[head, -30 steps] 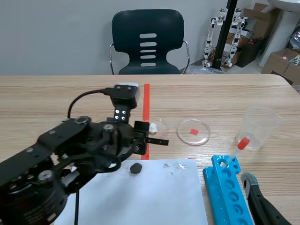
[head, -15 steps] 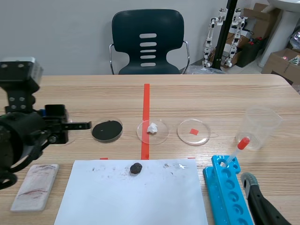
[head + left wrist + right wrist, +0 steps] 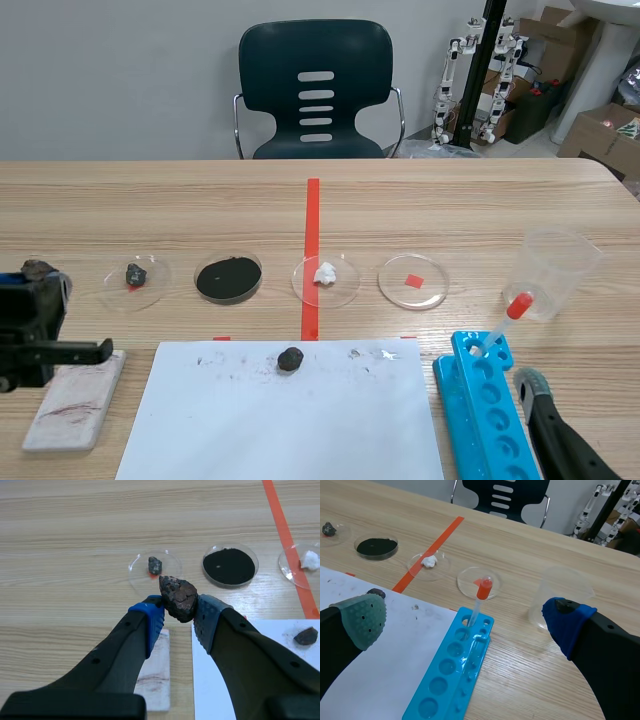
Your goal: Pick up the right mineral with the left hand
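A rough reddish-brown mineral is gripped between the pads of the left gripper, apparently lifted off the table as the pick-up requires, near a dish with a smaller stone, while the right gripper is spread wide, empty, aside.

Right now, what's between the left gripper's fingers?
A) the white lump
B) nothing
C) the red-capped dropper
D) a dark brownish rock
D: in the left wrist view, the left gripper is clamped on a dark brownish rock, which it holds up off the table.
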Robot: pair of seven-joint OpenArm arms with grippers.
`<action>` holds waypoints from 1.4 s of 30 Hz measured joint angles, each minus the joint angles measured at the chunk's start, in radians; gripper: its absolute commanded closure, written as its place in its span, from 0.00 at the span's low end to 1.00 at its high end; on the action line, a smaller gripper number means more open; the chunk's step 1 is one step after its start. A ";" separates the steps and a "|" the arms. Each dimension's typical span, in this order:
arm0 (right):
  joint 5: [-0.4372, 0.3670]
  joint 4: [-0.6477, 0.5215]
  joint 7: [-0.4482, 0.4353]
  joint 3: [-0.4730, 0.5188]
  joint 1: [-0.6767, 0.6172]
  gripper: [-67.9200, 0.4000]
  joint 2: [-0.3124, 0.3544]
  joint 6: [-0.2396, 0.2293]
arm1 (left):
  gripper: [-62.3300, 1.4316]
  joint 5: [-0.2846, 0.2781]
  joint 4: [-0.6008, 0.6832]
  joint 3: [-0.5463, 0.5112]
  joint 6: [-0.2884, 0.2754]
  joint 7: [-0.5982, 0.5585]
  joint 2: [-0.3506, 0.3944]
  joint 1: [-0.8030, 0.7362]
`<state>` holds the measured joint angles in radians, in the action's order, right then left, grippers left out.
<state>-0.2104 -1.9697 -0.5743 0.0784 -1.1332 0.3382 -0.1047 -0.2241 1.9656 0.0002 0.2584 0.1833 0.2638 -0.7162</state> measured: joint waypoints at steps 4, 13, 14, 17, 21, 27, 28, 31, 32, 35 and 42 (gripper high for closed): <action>0.000 0.000 0.000 0.000 0.000 0.00 0.000 0.000 | 0.77 0.007 0.000 0.002 -0.040 -0.092 0.005 -0.071; 0.000 0.000 0.000 0.000 0.000 0.00 0.000 0.000 | 0.77 0.125 0.000 0.004 -0.143 -0.171 0.005 -0.168; 0.000 0.000 0.000 0.000 0.000 0.00 0.000 0.000 | 0.77 0.127 0.000 0.004 -0.161 -0.182 0.005 -0.172; 0.000 0.000 0.000 0.000 0.000 0.00 0.000 0.000 | 0.77 0.154 0.000 0.004 -0.203 -0.216 0.005 -0.185; 0.000 0.000 0.000 0.000 0.000 0.00 0.000 0.000 | 0.77 0.172 0.000 0.004 -0.240 -0.226 0.005 -0.201; 0.000 0.000 0.000 0.000 0.000 0.00 0.000 0.000 | 0.77 0.256 0.000 0.004 -0.271 -0.225 0.005 -0.201; 0.000 0.000 0.000 0.000 0.000 0.00 0.000 0.000 | 0.77 0.262 0.000 0.004 -0.272 -0.226 0.005 -0.201; 0.000 0.000 0.000 0.000 0.000 0.00 0.000 0.000 | 0.77 0.277 0.000 0.004 -0.271 -0.226 0.005 -0.201; 0.000 0.000 0.000 0.000 0.000 0.00 0.000 0.000 | 0.77 0.277 0.000 0.004 -0.271 -0.226 0.005 -0.201; 0.000 0.000 0.000 0.000 0.000 0.00 0.000 0.000 | 0.77 0.277 0.000 0.004 -0.271 -0.226 0.005 -0.201; 0.000 0.000 0.000 0.000 0.000 0.00 0.000 0.000 | 0.77 0.276 0.000 0.004 -0.272 -0.226 0.005 -0.198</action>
<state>-0.2104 -1.9697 -0.5743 0.0784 -1.1332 0.3382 -0.1047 0.0521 1.9652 0.0040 -0.0132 -0.0425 0.2684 -0.9142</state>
